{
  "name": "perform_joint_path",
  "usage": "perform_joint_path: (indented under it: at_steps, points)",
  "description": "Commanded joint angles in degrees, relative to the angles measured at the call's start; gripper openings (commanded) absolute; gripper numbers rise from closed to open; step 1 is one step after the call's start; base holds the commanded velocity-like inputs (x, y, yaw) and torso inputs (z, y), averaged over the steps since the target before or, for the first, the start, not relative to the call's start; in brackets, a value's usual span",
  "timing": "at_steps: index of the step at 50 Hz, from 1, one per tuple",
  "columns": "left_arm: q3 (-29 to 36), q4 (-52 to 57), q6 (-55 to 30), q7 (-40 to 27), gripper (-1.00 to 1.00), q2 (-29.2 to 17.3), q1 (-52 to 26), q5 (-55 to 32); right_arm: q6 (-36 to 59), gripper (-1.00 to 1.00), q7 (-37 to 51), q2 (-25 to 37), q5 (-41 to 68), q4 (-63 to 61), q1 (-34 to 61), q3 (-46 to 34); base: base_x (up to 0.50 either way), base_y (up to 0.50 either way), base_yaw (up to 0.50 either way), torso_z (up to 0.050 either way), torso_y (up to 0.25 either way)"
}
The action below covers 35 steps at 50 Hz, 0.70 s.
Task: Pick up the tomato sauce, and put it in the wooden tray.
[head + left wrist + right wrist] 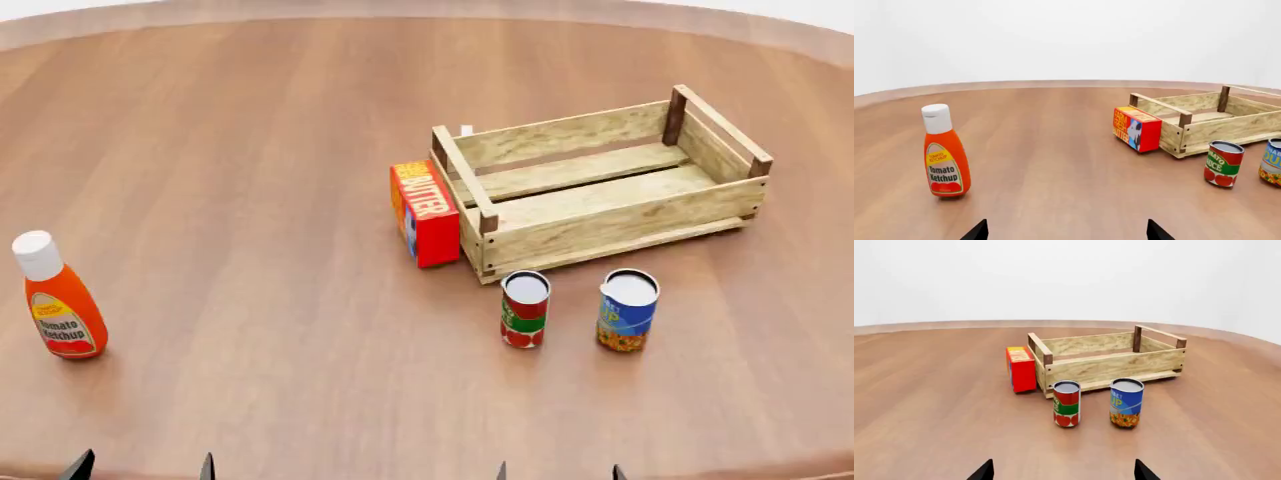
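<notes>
The tomato sauce (1067, 403) stands upright ahead of the right gripper (1063, 471), well apart; jaws spread wide, holding nothing.

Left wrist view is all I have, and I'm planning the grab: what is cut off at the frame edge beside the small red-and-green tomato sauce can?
Observer: A blue-and-yellow can, upright, standing apart from the tomato sauce can.
Operator: Anything inside the pale slatted wooden tray?
Observer: Nothing; the head view shows the wooden tray bare inside.
Operator: Which arm is lined up?
Observer: The right gripper; its open fingertips frame both cans.
</notes>
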<state>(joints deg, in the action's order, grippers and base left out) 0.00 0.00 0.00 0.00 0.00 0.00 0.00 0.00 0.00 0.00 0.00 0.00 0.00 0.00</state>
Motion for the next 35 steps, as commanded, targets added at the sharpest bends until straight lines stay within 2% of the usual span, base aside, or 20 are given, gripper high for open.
perform_joint_path:
  at_steps: [1,35]
  points:
    - [0.79,0.05,0.0,-0.79,1.0,-0.7,0.03,-0.7,0.26,1.0,3.1,2.57,2.56,-0.55,-0.16,-3.08,0.0,0.0,0.0,0.0,0.0]
    - [5.13,-0.51,0.59,-5.05,1.0,-4.56,-0.31,-4.6,1.68,1.0,6.19,4.79,7.6,-1.83,0.26,-5.21,0.01,0.0,0.0,0.0,0.0]
